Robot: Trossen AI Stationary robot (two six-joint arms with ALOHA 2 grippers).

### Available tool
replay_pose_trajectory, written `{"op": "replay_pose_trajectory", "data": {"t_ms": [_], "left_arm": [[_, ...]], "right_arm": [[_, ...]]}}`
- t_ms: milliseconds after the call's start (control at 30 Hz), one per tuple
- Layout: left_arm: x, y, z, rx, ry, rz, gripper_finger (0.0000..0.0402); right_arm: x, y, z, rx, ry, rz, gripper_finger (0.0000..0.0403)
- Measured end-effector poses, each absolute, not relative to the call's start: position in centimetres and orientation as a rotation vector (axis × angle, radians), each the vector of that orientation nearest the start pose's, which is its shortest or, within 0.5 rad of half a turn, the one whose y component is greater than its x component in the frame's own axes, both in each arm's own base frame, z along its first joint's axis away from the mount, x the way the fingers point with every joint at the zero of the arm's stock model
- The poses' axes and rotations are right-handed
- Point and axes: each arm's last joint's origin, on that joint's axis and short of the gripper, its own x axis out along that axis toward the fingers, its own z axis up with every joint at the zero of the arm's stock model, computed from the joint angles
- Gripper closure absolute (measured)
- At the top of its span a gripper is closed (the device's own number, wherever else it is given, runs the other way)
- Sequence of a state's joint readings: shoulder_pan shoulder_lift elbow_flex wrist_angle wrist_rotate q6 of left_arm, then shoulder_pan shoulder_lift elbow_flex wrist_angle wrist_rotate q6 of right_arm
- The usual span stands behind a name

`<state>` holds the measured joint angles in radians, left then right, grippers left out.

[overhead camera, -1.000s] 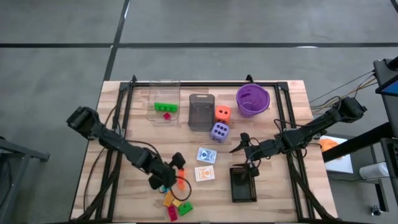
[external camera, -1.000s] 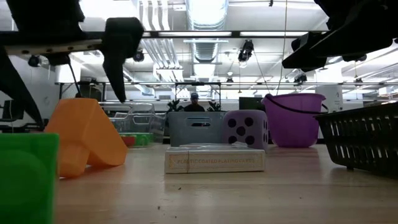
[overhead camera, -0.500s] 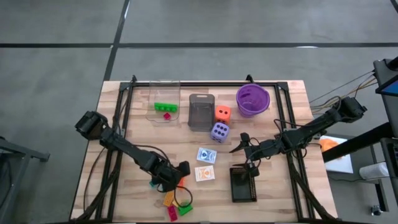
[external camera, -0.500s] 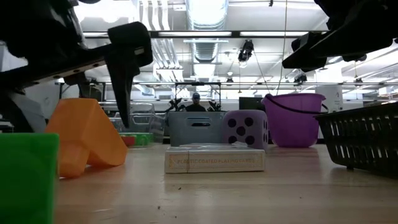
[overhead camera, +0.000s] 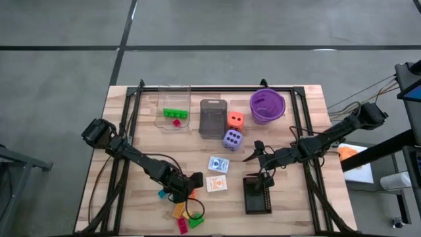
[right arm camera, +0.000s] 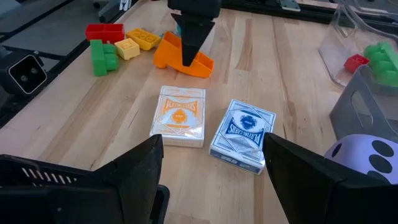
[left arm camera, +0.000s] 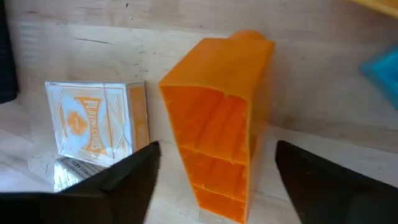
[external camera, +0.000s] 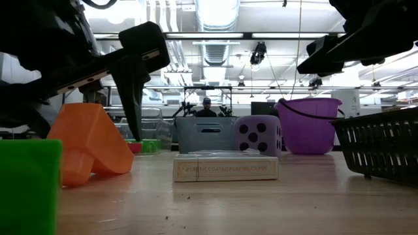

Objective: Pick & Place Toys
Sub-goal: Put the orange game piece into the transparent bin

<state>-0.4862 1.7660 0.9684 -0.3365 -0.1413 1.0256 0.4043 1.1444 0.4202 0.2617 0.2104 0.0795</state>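
Left gripper [left arm camera: 214,180] is down over the orange brick [left arm camera: 219,124], jaws spread wide either side and not touching it, so it looks lined up for a grab. The brick lies tipped on the counter [overhead camera: 289,197] beside the orange card pack [left arm camera: 93,124]. Right gripper [right arm camera: 211,180] waits mid-counter, jaws released, above the black bin [overhead camera: 257,195].

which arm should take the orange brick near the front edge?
Left. Its tool is open and straddles the orange brick. The right tool hangs open beyond the card packs, beside the black bin.
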Motion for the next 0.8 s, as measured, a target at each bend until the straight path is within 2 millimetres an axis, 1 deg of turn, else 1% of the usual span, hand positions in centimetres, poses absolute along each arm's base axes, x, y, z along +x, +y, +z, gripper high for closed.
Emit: {"op": "replay_pose_trajectory", "data": {"t_ms": [100, 267, 333, 467, 633, 733, 800], "left_arm": [[29.0, -14.9, 14.2, 1.258, 0.852, -0.858, 0.0164], [29.1, -14.9, 14.4, 1.256, 0.838, -0.85, 0.0279], [29.1, -14.9, 14.4, 1.252, 0.838, -0.848, 0.0313], [29.1, -14.9, 14.5, 1.218, 0.851, -0.822, 0.0314], [28.8, -14.7, 15.1, 1.109, 0.89, -0.736, 0.0314], [28.7, -14.5, 16.4, 1.039, 0.878, -0.631, 0.0314], [28.6, -14.4, 17.5, 0.955, 0.856, -0.562, 0.0314]], "right_arm": [[20.5, 8.1, 18.3, -0.063, 0.45, 0.172, 0.0128], [20.5, 8.1, 18.3, -0.063, 0.452, 0.172, 0.0128], [20.4, 8.1, 18.3, -0.064, 0.453, 0.172, 0.0128], [20.4, 8.1, 18.3, -0.063, 0.46, 0.171, 0.0128], [20.4, 8.1, 18.2, -0.058, 0.467, 0.172, 0.0128], [20.4, 8.1, 18.2, -0.057, 0.467, 0.172, 0.0128], [20.4, 8.1, 18.2, -0.057, 0.467, 0.172, 0.0128]]}}
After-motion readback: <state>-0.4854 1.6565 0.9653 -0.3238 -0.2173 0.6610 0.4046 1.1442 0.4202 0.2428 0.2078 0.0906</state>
